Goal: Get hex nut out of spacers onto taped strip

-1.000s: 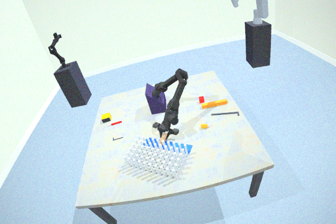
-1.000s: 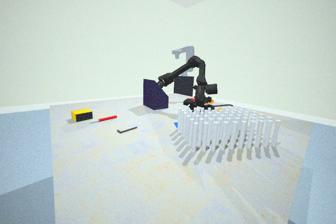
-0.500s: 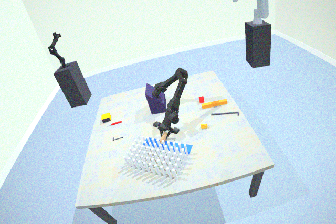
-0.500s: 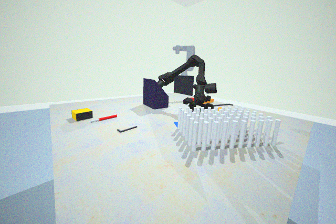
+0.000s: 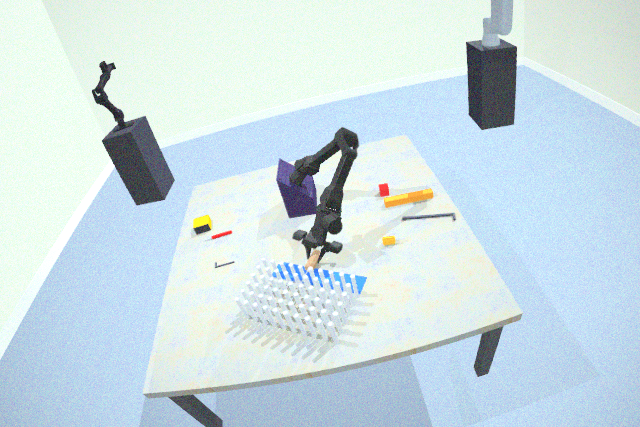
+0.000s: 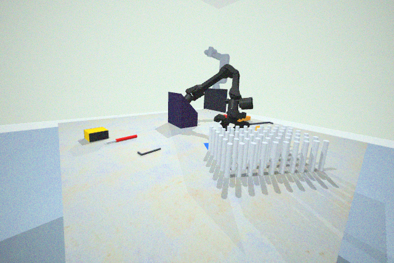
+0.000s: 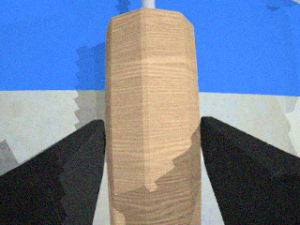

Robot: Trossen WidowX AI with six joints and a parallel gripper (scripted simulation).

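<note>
My gripper (image 5: 313,257) (image 7: 152,128) is shut on the wooden handle (image 5: 312,260) (image 7: 152,75) of a tool, at the arm-side edge of the blue taped strip (image 5: 361,283) (image 6: 205,145) (image 7: 244,56). A thin grey shaft (image 7: 148,4) leaves the handle's far end, towards the spacers; its tip is hidden. The white spacers (image 5: 297,303) (image 6: 273,151) stand upright in several rows beyond the strip. In the exterior view the spacers hide the handle and part of the fingers. The hex nut cannot be made out in any view.
Left of the spacers lie a small black hex key (image 5: 224,263) (image 6: 149,151), a red-handled screwdriver (image 5: 221,234) (image 6: 126,138) and a yellow-black block (image 5: 202,224) (image 6: 96,134). To the right lie an orange piece (image 5: 388,240), a long dark hooked rod (image 5: 429,216), an orange bar (image 5: 408,198) and a red cube (image 5: 383,189).
</note>
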